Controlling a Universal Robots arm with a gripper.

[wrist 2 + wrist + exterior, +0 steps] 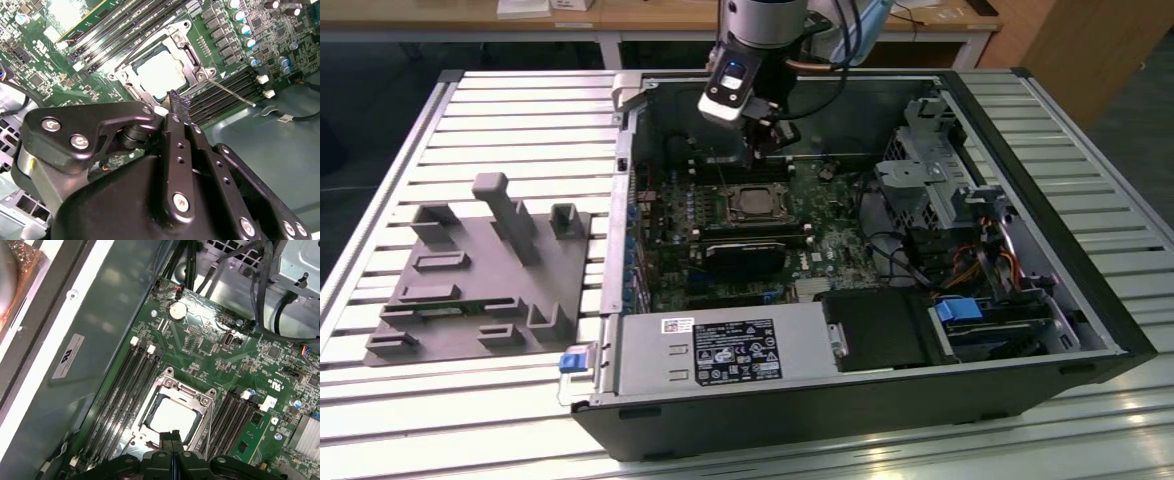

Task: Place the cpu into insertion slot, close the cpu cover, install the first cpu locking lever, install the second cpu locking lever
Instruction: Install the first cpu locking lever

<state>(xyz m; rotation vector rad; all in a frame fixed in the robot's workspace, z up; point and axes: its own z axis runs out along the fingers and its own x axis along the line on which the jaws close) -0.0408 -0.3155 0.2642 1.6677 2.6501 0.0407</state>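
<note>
cpu [162, 75] is seated in the insertion slot [732, 204]; its dull silver top is seen through the window of the cpu cover [179, 44], which is laid flat over it. A thin lever rod [231, 92] is seen running out from one socket corner, over the black memory slots [132, 385]; whether it is latched cannot be told.

The gripper [172, 434] is held at the socket's edge. Its jaws are pressed together, with nothing carried. Contact with the socket cannot be confirmed.

In the exterior view:
- The gripper is placed at 12 o'clock of the socket, inside the open computer case [1067, 300].
- A black rectangular block [747, 252] is mounted just at 6 o'clock of the socket.
- The power supply box [720, 350] is found further out at 6 o'clock.
- The drive cage [921, 180] is at 3 o'clock.
- A grey fixture plate [480, 270] is laid outside the case at 9 o'clock, on the slatted table [400, 150].
</note>
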